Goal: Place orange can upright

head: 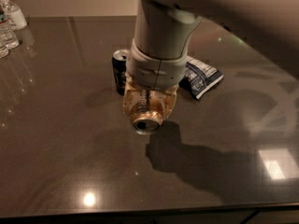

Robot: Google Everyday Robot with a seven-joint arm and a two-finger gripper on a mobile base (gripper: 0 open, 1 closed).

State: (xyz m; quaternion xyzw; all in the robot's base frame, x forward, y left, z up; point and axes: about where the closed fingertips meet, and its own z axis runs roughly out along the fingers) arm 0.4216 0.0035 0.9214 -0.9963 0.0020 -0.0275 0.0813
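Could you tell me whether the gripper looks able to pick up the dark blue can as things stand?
Probably not. The gripper is shut on the orange can, held on its side, so it is occupied, though the dark blue can stands upright just behind it.

1. A dark, glossy table (56,162) fills most of the view, and the gripper (147,118) hangs over its middle.
2. A dark blue can (118,73) stands upright on the table just behind and left of the gripper, its silver top showing.
3. A crumpled blue-and-white snack bag (202,78) lies flat behind and to the right, apart from the blue can.
4. Clear plastic bottles (8,31) stand at the far left edge, one with a white label (16,17).
5. A dark shadow (187,160) spreads over the tabletop to the lower right.
6. A small bright glare spot (88,199) sits near the front edge, and a pale square reflection (273,164) at right.
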